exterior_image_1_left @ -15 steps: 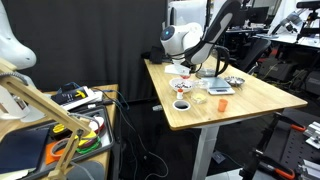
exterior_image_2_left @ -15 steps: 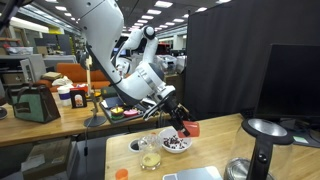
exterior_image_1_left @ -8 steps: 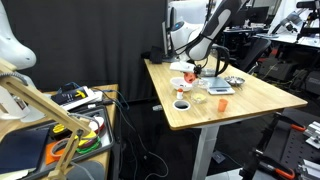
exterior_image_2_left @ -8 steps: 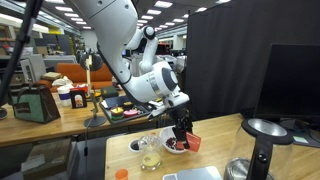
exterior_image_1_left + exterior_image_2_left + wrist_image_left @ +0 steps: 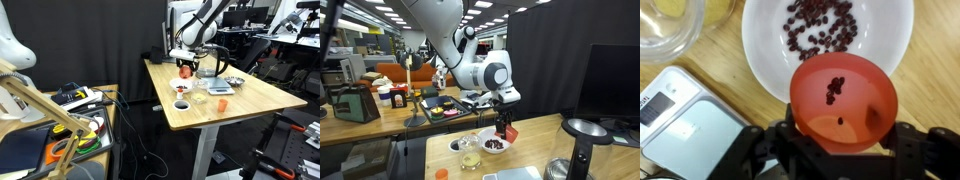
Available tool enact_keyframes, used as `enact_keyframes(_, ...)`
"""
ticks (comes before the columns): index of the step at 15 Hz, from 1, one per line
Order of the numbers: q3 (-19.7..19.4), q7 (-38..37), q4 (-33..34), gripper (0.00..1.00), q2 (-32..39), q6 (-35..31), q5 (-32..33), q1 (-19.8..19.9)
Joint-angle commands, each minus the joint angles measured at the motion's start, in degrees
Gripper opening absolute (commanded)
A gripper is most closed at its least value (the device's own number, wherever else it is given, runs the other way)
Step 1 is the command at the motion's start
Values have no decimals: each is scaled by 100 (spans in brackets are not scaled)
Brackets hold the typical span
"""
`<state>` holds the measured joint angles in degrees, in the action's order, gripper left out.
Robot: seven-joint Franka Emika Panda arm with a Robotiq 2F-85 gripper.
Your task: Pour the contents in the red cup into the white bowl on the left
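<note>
Red cup (image 5: 843, 102) sat clamped between the two black fingers (image 5: 915, 150) of the gripper (image 5: 843, 130), over the near rim of the white bowl (image 5: 758, 50), the wrist view showed. At the far left of that view, a clear glass vessel (image 5: 668, 25) holding something pale yellow stood in the top corner. Below it lay a flat grey-and-white scale (image 5: 685, 120), whose dark marks at the left edge were too blurred to read. The bowl, next along, held a scatter of dark red beans (image 5: 820, 25). Inside the cup, a small cluster of the same beans clung to the wall, with one more lying apart.

In an exterior view, a small white cup with a dark inside (image 5: 457, 145) stood at the left of the wooden table (image 5: 545, 140). To its right came the glass vessel (image 5: 470, 156), then the bowl (image 5: 495, 146). The red cup (image 5: 507, 131) hung just above the bowl's right side, apparently tipped, though the picture was too small to be sure. A kettle (image 5: 558, 170) sat well apart at the right.
</note>
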<state>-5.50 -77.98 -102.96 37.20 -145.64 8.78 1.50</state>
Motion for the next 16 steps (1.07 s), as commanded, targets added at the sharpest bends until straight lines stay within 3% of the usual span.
enact_keyframes(1, 309, 965, -312, 47, -356, -154, -972, 260)
enact_keyframes(10, 632, 3490, -816, 47, -1104, 153, -3739, 1031)
enact_keyframes(16, 351, 4405, -1162, 47, -1459, 1208, -4864, 1260)
